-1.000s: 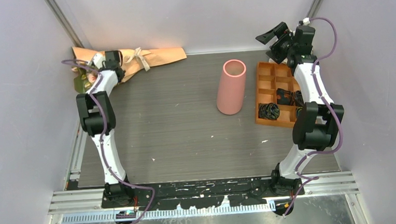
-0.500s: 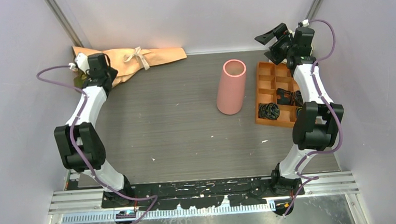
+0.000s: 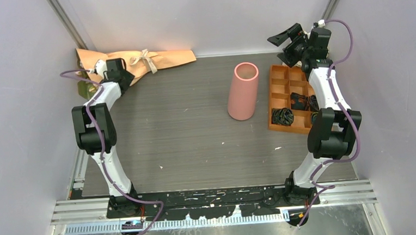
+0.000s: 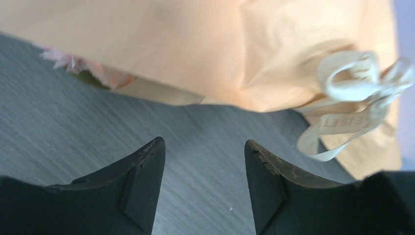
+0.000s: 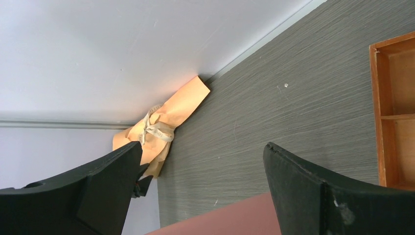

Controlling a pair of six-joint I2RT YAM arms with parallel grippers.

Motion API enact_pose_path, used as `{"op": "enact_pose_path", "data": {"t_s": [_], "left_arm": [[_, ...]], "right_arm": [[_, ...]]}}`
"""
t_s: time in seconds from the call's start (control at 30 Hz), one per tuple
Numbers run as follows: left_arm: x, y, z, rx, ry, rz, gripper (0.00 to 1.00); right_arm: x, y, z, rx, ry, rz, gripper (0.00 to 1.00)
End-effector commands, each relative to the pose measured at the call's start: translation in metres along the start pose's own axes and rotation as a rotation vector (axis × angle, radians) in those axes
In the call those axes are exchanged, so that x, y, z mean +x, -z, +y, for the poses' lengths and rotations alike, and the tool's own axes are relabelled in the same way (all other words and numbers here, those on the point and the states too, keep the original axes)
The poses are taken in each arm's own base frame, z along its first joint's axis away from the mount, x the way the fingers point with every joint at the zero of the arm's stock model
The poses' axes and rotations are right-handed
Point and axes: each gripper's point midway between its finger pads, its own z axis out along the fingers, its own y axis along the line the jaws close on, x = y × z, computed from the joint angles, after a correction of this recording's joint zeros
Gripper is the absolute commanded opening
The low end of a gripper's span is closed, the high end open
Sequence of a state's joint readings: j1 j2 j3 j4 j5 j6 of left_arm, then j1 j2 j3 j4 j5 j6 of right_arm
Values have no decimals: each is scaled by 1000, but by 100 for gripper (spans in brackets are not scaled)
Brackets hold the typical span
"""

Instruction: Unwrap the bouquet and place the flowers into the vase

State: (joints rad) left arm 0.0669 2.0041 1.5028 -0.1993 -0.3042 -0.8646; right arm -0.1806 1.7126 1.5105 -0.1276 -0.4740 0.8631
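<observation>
Two claws are in view, and both hold nothing. The left claw [image 4: 204,142] has its fingers partly apart, with only bare counter [image 4: 73,112] showing between them. It hangs low, just in front of the bouquet [image 4: 195,49], and points at the paper near the ribbon [image 4: 352,98]. I think it is there because the ribbon has to come off first, and the bow is still tied. A few pink petals of the flowers [image 4: 61,58] peek out from under the paper edge, so the flowers are still wrapped up. The bouquet lies on its side in the far left corner of the counter, against the back wall. The right claw [image 5: 201,147] is wide apart and up high by the far right corner, out of the way, near the far end of the tray [image 3: 280,86]. The vase [image 3: 242,91] stands upright just beside the tray and well apart from the bouquet. Its mouth faces up and looks empty, ready for the stems. Next the left claw may need to pinch a loose ribbon end. That end is thin and floppy, so it could slip.
</observation>
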Motion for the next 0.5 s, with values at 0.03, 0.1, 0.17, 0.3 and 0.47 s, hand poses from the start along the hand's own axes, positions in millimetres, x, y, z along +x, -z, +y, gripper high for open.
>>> {"op": "enact_pose_path", "data": {"t_s": [0.03,0.1,0.17,0.3,0.47], "left_arm": [[-65,6,-42,92,101,-180,62],[-68,2,-45,92,108,-190,62],[-67,-8,-44,71,105,-184,62],[-60,-16,-38,45,104,-148,62],[-45,-2,-27,60,138,-122,62]], "right_arm": [[-16,13,31,-83,59,-48,99],[-17,11,30,-84,61,-48,99],[-17,10,28,-76,63,-47,99],[-20,9,24,-65,63,-51,99],[-19,7,23,-70,53,-48,100]]}}
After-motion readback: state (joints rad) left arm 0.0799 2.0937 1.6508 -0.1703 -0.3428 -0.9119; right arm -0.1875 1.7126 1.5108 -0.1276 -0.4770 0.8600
